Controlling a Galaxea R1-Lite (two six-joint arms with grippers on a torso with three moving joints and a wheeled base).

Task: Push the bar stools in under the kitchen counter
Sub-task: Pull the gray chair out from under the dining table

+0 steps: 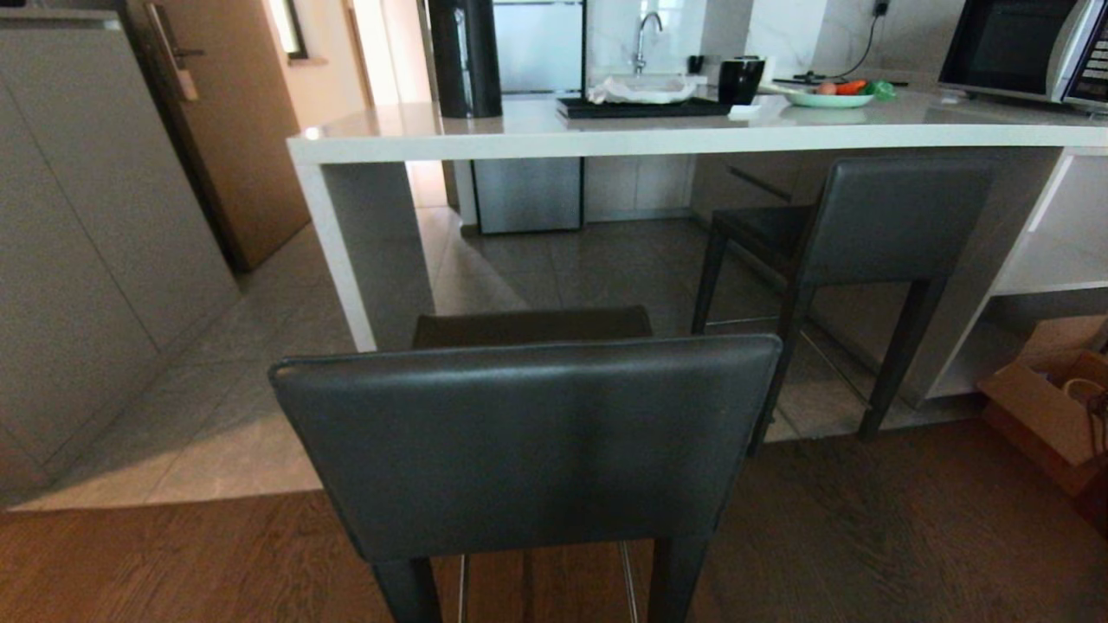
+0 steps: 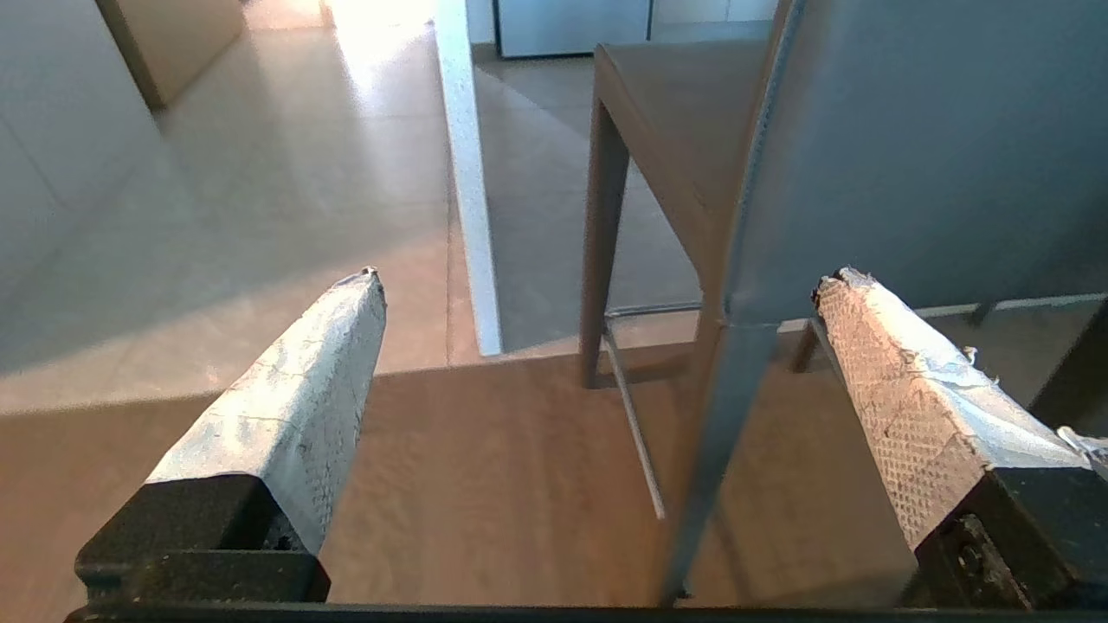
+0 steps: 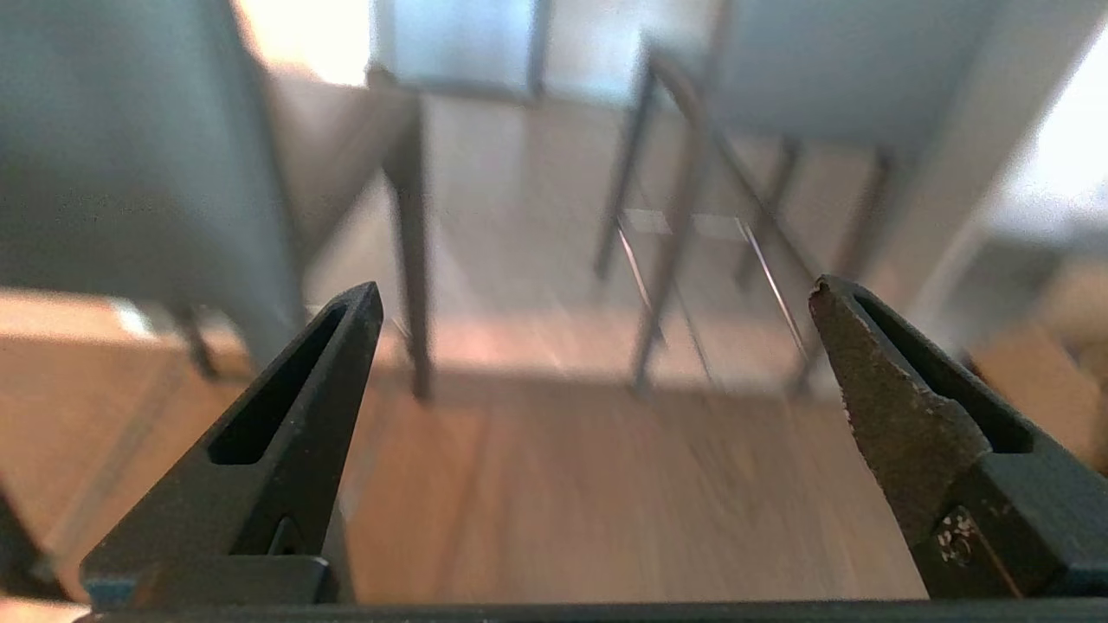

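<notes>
Two floor finishes meet in front of you: brown wood boards point(image 1: 866, 536) nearest the robot, then pale grey tiles point(image 1: 225, 415) running on under the counter and out toward a wooden door point(image 1: 234, 130) at the far left, with a plain grey cabinet wall point(image 1: 78, 242) along the left side.

The near stool point(image 1: 528, 433) stands on the wood, well out from the counter; you see its broad dark grey leather backrest, a strip of dark seat beyond it, and dark legs with thin metal bars below. The far stool point(image 1: 874, 234), to the right, matches it and already sits with its seat under the slab, its back legs at the edge of the tiles.

Your left gripper point(image 2: 597, 285) hangs low beside the near stool's left side, its tape-wrapped fingers point(image 2: 303, 381) spread wide with nothing between them. Your right gripper point(image 3: 597, 294) is likewise released, its black fingers point(image 3: 286, 415) wide apart and holding nothing, pointed between the two stools; that view is blurred.

Beyond them the kitchen counter point(image 1: 692, 138) is a thick, glossy pale slab on a white side panel point(image 1: 333, 251), with open shelves point(image 1: 1056, 260) at the right and a cardboard box point(image 1: 1039, 407) on the floor nearby. On top you have a black cylinder point(image 1: 465, 56), a dark tray point(image 1: 640, 107), a black mug point(image 1: 740, 80), a plate of vegetables point(image 1: 831, 95) and a microwave point(image 1: 1021, 48); farther back, a tap point(image 1: 645, 35)
</notes>
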